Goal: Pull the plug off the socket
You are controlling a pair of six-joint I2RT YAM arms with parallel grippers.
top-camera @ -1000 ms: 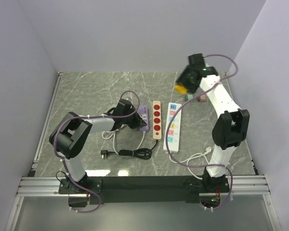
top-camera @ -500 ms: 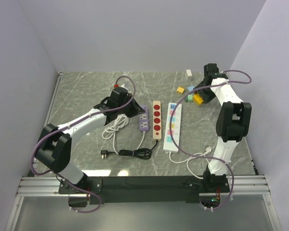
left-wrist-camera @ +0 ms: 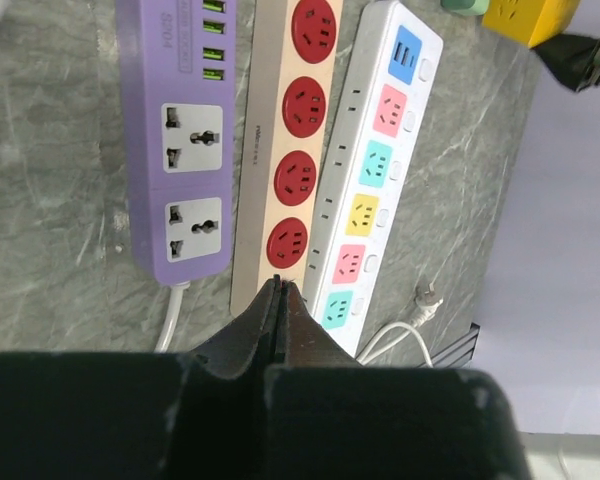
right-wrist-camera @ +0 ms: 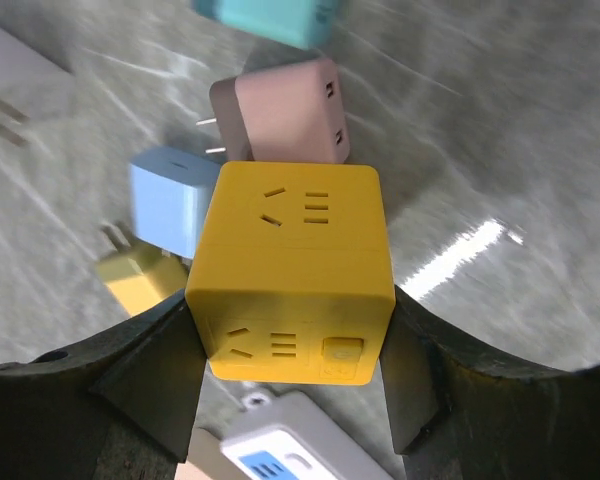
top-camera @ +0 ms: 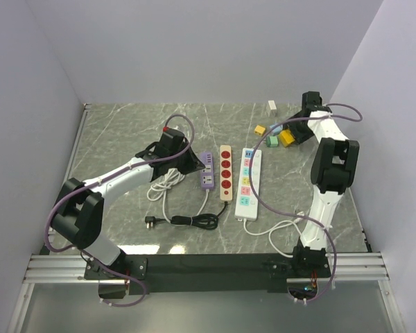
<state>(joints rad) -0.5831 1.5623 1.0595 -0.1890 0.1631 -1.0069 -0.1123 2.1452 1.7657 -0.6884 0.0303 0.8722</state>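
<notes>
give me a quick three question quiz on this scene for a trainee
1. True or false: the left gripper is shut with nothing in it.
2. What does the right gripper hold? A) yellow cube adapter B) pink adapter C) purple strip
3. How many red sockets does the beige strip have?
Key: 1 true; 2 A; 3 four.

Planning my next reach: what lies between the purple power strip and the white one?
A beige strip with red sockets, lying parallel to the purple power strip and white power strip. The top view shows it.
</notes>
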